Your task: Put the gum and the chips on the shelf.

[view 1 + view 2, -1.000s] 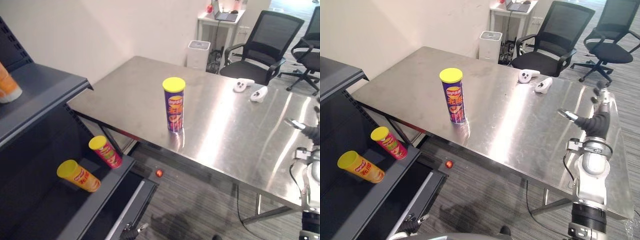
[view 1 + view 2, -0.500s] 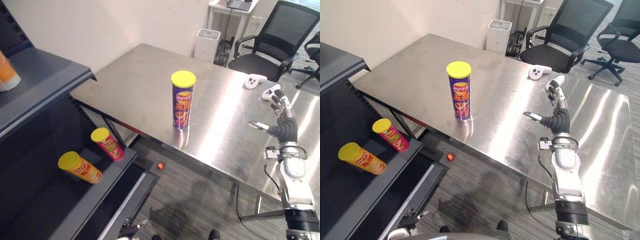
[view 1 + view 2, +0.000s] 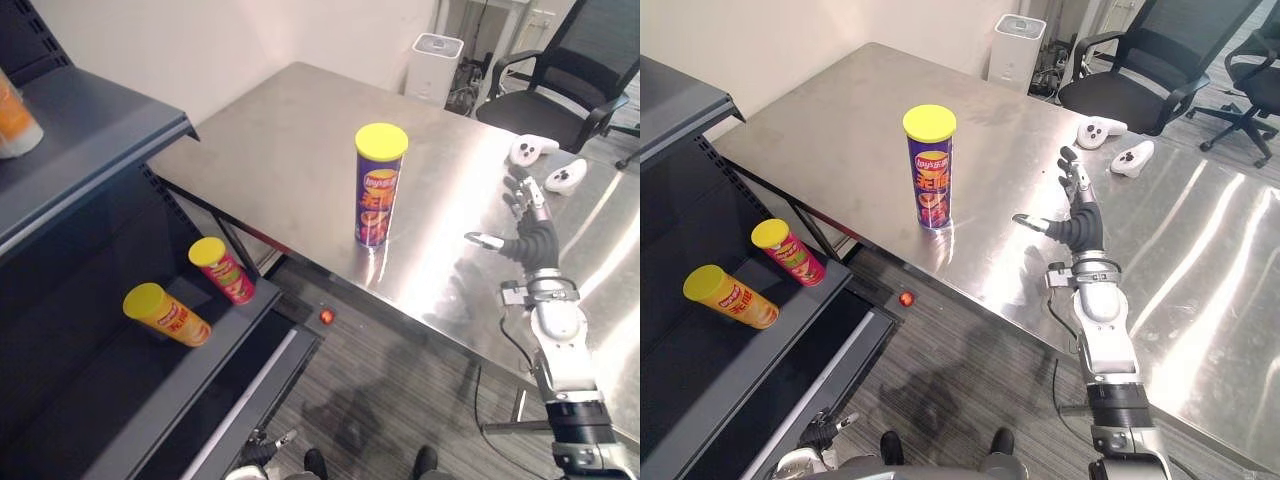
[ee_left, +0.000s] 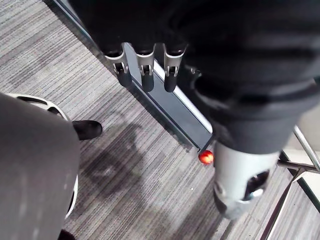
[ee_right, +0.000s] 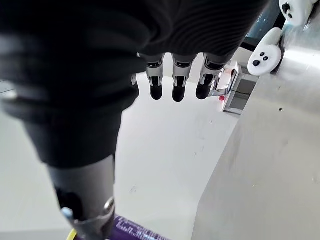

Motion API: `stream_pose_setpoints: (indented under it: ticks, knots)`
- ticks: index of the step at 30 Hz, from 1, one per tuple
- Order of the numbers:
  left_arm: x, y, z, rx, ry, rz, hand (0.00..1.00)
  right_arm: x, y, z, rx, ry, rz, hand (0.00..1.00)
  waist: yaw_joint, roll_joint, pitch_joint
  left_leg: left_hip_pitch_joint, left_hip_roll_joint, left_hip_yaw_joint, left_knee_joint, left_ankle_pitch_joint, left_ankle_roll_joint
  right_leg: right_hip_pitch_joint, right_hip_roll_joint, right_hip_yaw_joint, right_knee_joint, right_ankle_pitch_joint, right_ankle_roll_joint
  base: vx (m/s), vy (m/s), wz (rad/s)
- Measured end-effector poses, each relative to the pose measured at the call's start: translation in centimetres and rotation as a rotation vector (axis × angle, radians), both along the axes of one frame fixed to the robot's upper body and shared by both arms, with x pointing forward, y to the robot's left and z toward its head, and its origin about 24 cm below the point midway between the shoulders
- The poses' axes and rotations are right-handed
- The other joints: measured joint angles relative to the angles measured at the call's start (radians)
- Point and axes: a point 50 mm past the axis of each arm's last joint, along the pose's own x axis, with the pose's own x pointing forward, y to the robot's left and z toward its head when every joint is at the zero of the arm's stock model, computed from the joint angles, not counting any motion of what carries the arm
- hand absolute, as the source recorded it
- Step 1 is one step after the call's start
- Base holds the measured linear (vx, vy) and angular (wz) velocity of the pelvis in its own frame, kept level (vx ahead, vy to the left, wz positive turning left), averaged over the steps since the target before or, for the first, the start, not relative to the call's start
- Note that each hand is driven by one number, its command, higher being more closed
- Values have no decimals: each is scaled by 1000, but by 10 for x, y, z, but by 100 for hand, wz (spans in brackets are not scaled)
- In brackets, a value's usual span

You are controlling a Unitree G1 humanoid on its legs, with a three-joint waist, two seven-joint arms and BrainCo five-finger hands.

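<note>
Your right hand (image 3: 535, 245), fingers released and spread, thumb aimed at the upright chips can (image 3: 380, 185) at its nine o'clock on the tabletop (image 3: 280, 140), seems posed for a side grasp, while your left hand (image 4: 145, 67) hangs slack-fingered near the shelf (image 3: 150, 400).

Office, swivel chairs (image 3: 560, 70), steel table (image 3: 290, 140)

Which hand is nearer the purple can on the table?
Right. The right hand is open over the table, to the can's right and apart from it. The left hand hangs low over the floor, below table height.
</note>
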Motion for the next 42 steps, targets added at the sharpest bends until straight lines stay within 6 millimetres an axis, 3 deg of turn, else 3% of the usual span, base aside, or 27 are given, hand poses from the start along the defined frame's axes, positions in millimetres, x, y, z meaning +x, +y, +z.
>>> stream_pose_setpoints:
  ticks: [4,14,21,30,42]
  knots:
    - [6,0,2,2,-14,0,0,11,6,4,0,-3,17,0,19,-6,12,-17,-1,-17,-17,19,1,-13,2,-14,0,0,0,-29,-40,12]
    - [9,4,4,15,-30,4,0,19,29,7,11,-4,90,0,26,-13,29,-18,0,-20,-26,24,1,-14,3,-17,-1,0,0,-3,-3,0]
    - [10,5,5,32,-34,14,0,25,43,20,30,-45,149,0,30,-13,34,-31,2,-39,-24,25,1,-15,4,-29,-1,0,0,-2,-21,7]
    - [14,6,7,43,-51,18,0,31,47,3,127,32,165,0,47,-14,49,-31,3,-40,-24,26,1,-13,5,-33,-3,1,-1,0,-3,1]
    - [15,6,7,43,-52,21,0,33,52,-5,241,77,204,0,52,-14,49,-31,3,-39,-24,26,1,-12,5,-32,-3,1,-1,0,0,0]
